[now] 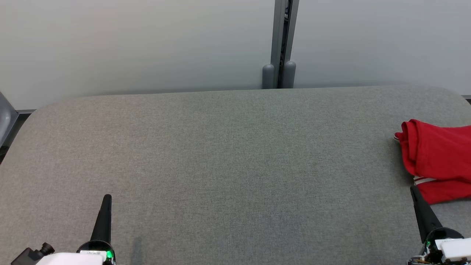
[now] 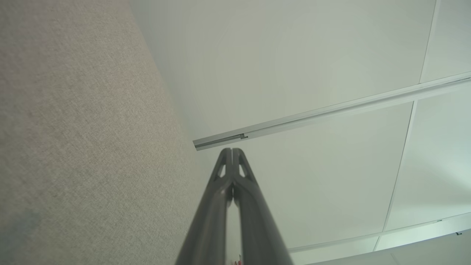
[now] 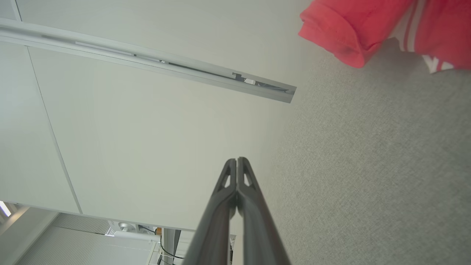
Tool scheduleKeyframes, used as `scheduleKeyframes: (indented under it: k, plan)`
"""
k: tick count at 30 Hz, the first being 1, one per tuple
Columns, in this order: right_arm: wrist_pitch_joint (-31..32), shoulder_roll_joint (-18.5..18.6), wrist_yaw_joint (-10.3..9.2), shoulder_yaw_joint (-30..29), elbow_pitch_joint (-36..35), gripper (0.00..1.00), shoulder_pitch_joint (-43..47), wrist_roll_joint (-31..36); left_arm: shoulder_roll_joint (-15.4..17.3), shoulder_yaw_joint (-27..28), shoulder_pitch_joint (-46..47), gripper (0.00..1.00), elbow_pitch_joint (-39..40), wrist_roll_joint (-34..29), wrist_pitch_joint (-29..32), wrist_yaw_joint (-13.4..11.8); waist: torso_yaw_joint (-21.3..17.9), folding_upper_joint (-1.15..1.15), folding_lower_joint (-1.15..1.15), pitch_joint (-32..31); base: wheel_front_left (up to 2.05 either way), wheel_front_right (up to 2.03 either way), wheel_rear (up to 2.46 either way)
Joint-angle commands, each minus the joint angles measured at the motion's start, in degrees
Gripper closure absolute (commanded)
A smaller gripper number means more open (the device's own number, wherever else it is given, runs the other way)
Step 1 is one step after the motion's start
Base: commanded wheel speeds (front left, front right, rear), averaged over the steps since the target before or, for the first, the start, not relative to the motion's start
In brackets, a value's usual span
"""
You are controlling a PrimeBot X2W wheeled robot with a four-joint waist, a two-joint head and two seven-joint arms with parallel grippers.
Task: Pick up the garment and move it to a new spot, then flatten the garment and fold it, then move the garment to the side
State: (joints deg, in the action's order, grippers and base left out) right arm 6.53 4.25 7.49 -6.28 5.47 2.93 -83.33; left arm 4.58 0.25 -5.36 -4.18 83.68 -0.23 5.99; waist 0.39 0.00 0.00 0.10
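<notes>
Head view shows the red garment (image 1: pixel 438 162) heaped just beyond the tip of my right gripper (image 1: pixel 413 191), well apart from my left gripper (image 1: pixel 106 200). Both are clenched and empty. If I pinch only a top layer, I judge the heap could trail twisted or slip off the table (image 1: pixel 235 147).

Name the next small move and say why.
Probably open the right gripper and ease it toward the red garment: it lies bunched at the right edge of the table, just beyond that shut gripper, while the left gripper sits far off.
</notes>
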Motion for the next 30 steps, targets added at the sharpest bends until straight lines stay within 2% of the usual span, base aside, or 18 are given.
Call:
scheduleKeyframes:
  k: [1,30]
  plan:
    - [0.4,0.4,0.00,-0.2,-0.1,1.00,-0.7,-1.6,0.0,0.5,1.5,1.00,0.4,1.4,0.2,0.5,0.0,0.00,0.00,0.0,0.00,0.00,0.00]
    - [2.7,0.0,0.00,-1.5,0.9,1.00,-1.3,-11.3,-1.2,2.0,1.9,1.00,0.4,10.1,2.3,1.7,-0.4,0.00,0.00,0.0,0.00,0.00,0.00]
